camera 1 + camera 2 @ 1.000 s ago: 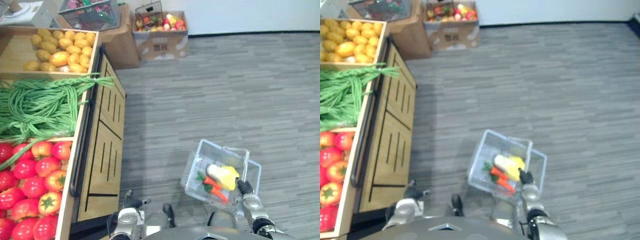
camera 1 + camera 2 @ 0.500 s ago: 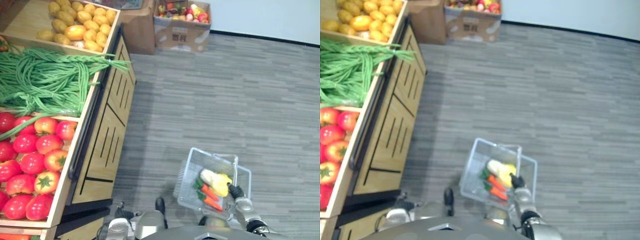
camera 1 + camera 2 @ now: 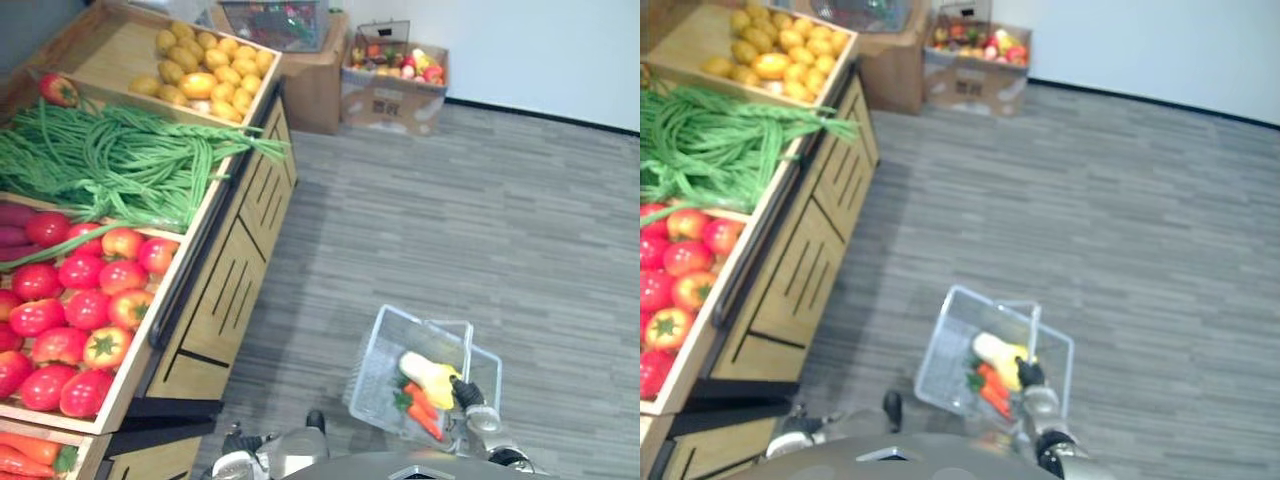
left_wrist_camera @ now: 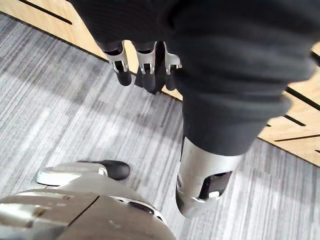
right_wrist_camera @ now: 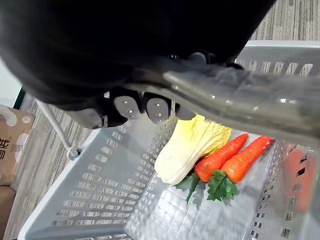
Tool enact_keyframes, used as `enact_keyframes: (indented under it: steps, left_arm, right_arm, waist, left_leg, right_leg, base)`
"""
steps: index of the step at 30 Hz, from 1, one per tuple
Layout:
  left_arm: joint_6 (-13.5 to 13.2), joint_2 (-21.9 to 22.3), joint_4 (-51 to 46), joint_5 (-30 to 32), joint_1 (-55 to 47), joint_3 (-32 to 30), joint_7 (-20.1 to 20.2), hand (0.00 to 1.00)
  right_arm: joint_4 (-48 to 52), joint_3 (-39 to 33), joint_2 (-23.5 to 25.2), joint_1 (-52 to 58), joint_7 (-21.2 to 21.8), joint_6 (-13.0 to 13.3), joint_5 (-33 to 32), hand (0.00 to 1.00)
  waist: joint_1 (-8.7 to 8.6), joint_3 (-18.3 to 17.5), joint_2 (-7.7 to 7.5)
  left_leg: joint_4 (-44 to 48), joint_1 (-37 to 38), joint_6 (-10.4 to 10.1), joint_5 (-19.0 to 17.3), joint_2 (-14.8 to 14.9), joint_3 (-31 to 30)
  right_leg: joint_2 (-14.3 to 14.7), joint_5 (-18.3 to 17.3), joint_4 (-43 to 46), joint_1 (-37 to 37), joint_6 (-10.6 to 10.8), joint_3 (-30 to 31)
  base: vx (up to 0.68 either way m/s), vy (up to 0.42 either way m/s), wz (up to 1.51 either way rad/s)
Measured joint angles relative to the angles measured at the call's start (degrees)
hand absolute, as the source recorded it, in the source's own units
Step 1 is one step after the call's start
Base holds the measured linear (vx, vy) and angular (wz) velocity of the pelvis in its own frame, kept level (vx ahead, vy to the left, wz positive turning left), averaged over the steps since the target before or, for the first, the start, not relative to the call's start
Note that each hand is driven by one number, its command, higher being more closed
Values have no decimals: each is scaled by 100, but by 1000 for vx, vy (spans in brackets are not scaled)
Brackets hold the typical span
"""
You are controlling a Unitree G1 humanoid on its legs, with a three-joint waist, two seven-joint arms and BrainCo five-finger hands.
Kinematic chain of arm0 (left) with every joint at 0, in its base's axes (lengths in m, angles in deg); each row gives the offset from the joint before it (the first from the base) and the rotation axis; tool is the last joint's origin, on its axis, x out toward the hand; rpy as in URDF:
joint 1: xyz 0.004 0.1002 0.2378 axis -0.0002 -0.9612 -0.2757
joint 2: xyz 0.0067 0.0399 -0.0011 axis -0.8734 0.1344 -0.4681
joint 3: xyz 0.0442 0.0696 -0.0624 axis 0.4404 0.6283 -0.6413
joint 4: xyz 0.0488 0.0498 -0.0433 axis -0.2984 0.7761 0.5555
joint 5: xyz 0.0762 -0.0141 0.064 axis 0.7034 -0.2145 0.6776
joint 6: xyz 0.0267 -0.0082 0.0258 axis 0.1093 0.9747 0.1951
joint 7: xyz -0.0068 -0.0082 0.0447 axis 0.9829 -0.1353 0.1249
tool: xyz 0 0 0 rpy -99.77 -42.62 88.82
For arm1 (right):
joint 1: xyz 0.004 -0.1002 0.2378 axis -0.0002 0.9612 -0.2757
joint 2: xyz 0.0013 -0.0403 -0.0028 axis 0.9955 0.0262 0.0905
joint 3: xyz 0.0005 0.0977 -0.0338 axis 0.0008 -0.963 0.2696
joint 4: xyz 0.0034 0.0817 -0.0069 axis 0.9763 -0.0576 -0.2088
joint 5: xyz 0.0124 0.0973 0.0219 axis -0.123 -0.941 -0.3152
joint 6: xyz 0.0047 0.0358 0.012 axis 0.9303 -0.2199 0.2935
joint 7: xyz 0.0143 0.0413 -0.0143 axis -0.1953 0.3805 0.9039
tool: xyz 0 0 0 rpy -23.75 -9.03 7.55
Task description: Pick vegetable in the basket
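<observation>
1. Fingers (image 5: 150, 106) of the right hand (image 3: 466, 392) are curled tight round the clear handle (image 5: 240, 97) of the grey plastic basket (image 3: 372, 352), pressed side by side on the bar.
2. Inside the basket lie a pale yellow cabbage (image 5: 190, 147) and two carrots (image 5: 235, 159). The carrots lie side by side, touching the cabbage, with their green tops toward the middle of the basket's floor.
3. In the eye views this load sits toward the basket's edge nearest the right hand, and the far corner is bare mesh.
4. The left hand (image 4: 145, 65) hangs with its fingers straight and close together, holding nothing, just in front of the wooden stand (image 3: 235, 290).
5. The basket is over the grey plank floor (image 3: 450, 220), well apart from the stand's front edge.
6. The stand's compartments hold carrots (image 3: 80, 300) at the near end, tomatoes and green beans (image 3: 120, 160) in the middle and potatoes (image 3: 210, 75) at the far end.
7. A cardboard box (image 3: 395, 85) of mixed produce stands beyond the stand's far corner, against the wall.
</observation>
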Motion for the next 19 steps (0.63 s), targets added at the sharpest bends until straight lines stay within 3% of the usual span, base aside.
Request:
enact_keyframes:
  steps: [6,9,19]
  left_arm:
    - [-23,13,58,-19,-33,-1,73,0]
    - [-26,-14,210,-31,-32,-6,141,0]
    - [-72,-40,270,-34,-33,9,293,0]
  right_arm:
    - [6,-508,44,47,17,9,-202,100]
    - [7,-798,51,62,4,4,-549,100]
    - [-61,-1019,6,128,2,-4,-919,100]
  waist:
    - [-42,-30,57]
    - [-163,-37,65]
    - [-200,-34,74]
  left_leg:
    - [-439,267,49,43,-72,141]
    - [-439,320,52,45,-124,162]
    - [-484,361,58,149,-105,280]
  right_leg:
    - [-3,-11,-111,34,-14,32]
    - [-58,-10,-117,87,-14,47]
    - [-19,-11,-245,104,-14,51]
  base:
    - [56,-12,-9]
    - [67,-23,0]
    - [33,-59,-8]
